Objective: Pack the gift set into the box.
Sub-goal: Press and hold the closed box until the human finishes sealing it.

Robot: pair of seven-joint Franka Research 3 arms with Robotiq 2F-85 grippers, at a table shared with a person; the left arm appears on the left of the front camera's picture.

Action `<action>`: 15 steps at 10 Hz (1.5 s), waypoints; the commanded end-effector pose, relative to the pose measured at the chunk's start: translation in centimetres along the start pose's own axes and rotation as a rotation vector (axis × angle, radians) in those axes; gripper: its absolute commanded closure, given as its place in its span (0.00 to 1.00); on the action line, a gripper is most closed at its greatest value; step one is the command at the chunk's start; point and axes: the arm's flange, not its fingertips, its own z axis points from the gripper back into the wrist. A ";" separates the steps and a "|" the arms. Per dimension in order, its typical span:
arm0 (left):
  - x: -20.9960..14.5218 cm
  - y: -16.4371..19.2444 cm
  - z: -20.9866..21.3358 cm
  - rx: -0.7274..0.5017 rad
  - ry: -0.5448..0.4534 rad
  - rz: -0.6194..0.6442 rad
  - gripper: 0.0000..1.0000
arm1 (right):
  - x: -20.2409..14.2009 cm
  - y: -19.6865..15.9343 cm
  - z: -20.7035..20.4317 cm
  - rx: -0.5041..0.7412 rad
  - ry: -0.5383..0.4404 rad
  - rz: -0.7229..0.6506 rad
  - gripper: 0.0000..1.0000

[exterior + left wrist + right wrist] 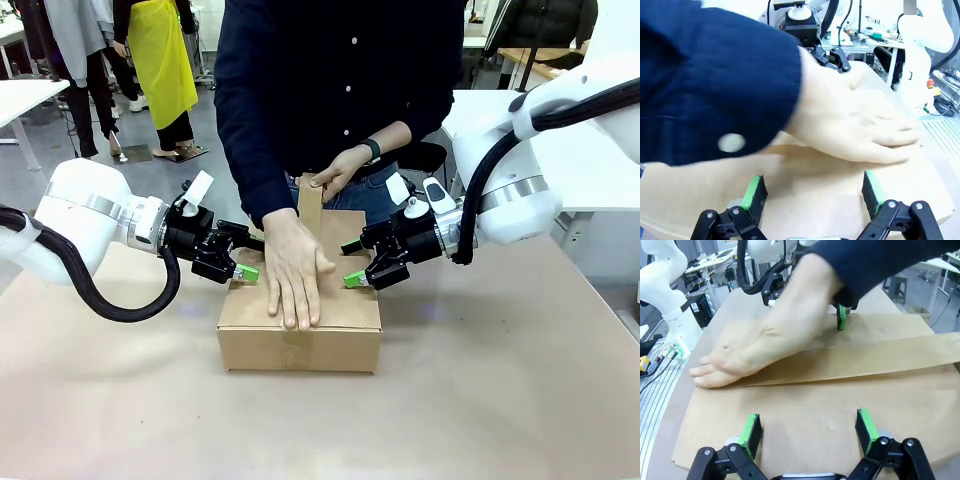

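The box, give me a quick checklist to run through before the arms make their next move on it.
1. Top flaps of the box closed: ok, lying flat.
2. Tape strip stuck down: not ok, its far end is lifted in the person's other hand.
3. Person's hand off the lid: not ok, it presses on the seam.
4. Left gripper open at its edge: ok.
5. Right gripper open at its edge: ok.
6. Gift set inside: cannot tell, box closed.
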 end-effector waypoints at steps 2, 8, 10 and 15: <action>-0.2 -0.1 -0.2 -0.001 0.003 -0.014 0.00 | 0.3 0.1 0.0 -0.004 0.000 0.007 0.00; -0.2 -0.1 -0.2 -0.001 0.003 -0.014 0.00 | 0.3 0.1 0.0 -0.004 0.000 0.007 0.00; -0.2 -0.1 -0.2 -0.001 0.003 -0.014 0.00 | 0.3 0.1 0.0 -0.004 0.000 0.007 0.00; -0.2 -0.1 -0.2 -0.001 0.003 -0.014 0.00 | 0.3 0.1 0.0 -0.004 0.000 0.007 0.00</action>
